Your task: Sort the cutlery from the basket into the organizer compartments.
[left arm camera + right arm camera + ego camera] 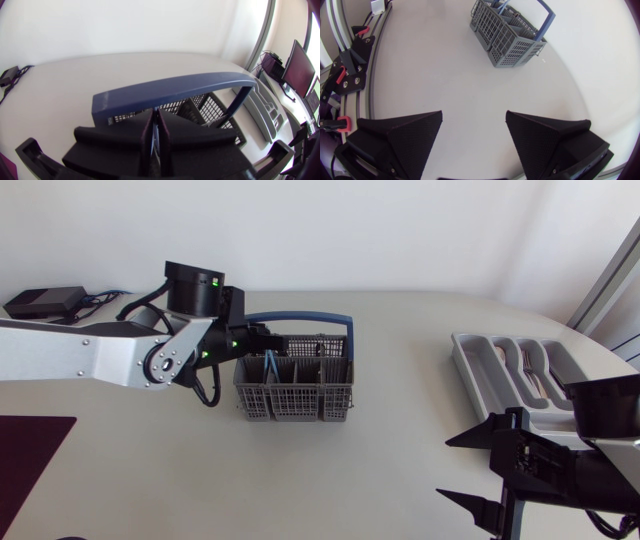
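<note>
At the middle of the pale desk (400, 470) stands a grey plastic mesh basket (295, 402) with a dark blue arched handle (300, 318), and everything else is placed from it. The silver-grey left arm (80, 360) comes in from the basket's left side. Its matte black left gripper (155, 116) is lowered just under the handle, over the basket's end nearest that arm. The gripper is clenched on a thin blue-handled piece of cutlery (269, 366), with both broad fingers (125, 137) pressed against its flat sides. The piece stands roughly upright with its lower end inside a compartment; what kind of cutlery it is cannot be told.

Well apart from the basket, on its right side, lies a grey plastic organizer (462, 355) with long parallel compartments. At least one metal fork (527, 364) lies in one of the middle ones.

Nearer the camera than the organizer, and also far to the basket's right, the right arm (590, 450) sits low over the desk. Its right gripper (474, 117) is released: the wedge fingers are spread wide with only bare desk between them, and they point toward the basket.

Beyond the basket's left side, at the desk's far corner, sits a flat black box (45, 302) with cables. A dark maroon mat (30, 455) lies at the near left edge.
</note>
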